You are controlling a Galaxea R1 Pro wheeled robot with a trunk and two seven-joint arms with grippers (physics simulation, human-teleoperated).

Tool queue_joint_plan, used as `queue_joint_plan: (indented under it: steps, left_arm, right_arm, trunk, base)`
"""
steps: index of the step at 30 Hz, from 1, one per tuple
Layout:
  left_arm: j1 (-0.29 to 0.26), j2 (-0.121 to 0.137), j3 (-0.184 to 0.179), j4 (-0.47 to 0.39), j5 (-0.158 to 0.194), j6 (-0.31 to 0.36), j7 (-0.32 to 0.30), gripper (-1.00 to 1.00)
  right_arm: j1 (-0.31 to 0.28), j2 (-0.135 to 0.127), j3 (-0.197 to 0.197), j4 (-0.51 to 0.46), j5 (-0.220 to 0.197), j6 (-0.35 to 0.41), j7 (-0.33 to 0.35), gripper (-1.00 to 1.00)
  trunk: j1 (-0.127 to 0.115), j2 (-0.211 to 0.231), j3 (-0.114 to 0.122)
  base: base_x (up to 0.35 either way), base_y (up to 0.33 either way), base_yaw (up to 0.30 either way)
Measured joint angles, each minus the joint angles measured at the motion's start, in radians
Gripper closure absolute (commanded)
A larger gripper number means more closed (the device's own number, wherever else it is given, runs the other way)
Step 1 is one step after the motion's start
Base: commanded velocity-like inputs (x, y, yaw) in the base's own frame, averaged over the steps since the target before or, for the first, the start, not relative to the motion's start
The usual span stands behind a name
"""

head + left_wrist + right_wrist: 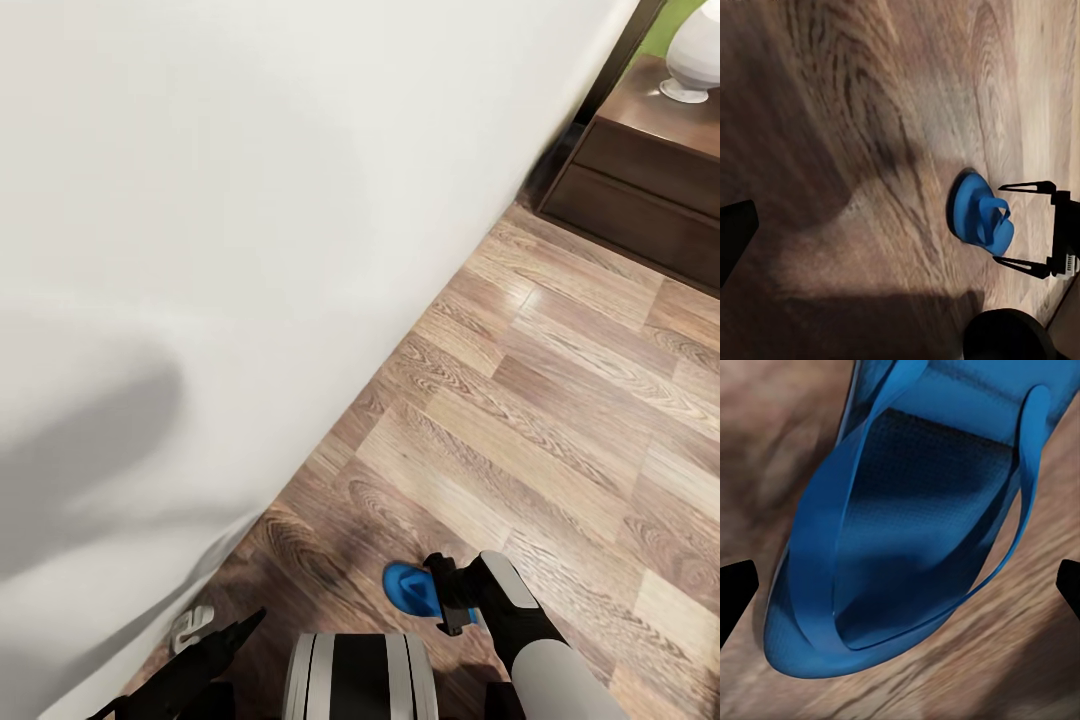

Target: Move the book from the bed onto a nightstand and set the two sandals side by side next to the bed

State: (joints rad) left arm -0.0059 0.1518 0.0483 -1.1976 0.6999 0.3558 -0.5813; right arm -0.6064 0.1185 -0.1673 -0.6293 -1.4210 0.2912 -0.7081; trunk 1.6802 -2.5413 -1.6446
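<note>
My right gripper [1021, 223] hangs spread wide over one blue sandal [907, 525] on the plank floor [560, 400]; left gripper's [215, 640] spread I cannot tell.

Wood-plank floor [560, 400] bears one blue sandal [408, 587].

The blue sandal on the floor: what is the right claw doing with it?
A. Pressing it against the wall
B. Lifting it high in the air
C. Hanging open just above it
C: the right claw has its fingers spread on either side of the blue sandal, which lies flat on the wood floor.
</note>
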Motion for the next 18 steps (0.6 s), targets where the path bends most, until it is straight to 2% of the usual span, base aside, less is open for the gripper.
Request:
queue_joint_plan:
  steps: [8, 9, 18]
  left_arm:
    - [0.000, 0.000, 0.000, 0.000, 0.000, 0.000, 0.000, -1.00]
    - [0.000, 0.000, 0.000, 0.000, 0.000, 0.000, 0.000, -1.00]
    - [0.000, 0.000, 0.000, 0.000, 0.000, 0.000, 0.000, -1.00]
  right_arm:
    - [0.000, 0.000, 0.000, 0.000, 0.000, 0.000, 0.000, -1.00]
    - [-0.001, 0.000, 0.000, 0.000, 0.000, 0.000, 0.000, 1.00]
    - [-0.001, 0.000, 0.000, -0.001, 0.002, 0.002, 0.000, 1.00]
  trunk:
    - [0.000, 0.000, 0.000]
    - [0.000, 0.000, 0.000]
    - [0.000, 0.000, 0.000]
  base:
    - [0.000, 0.000, 0.000]
    - [0.000, 0.000, 0.000]
    - [0.000, 0.000, 0.000]
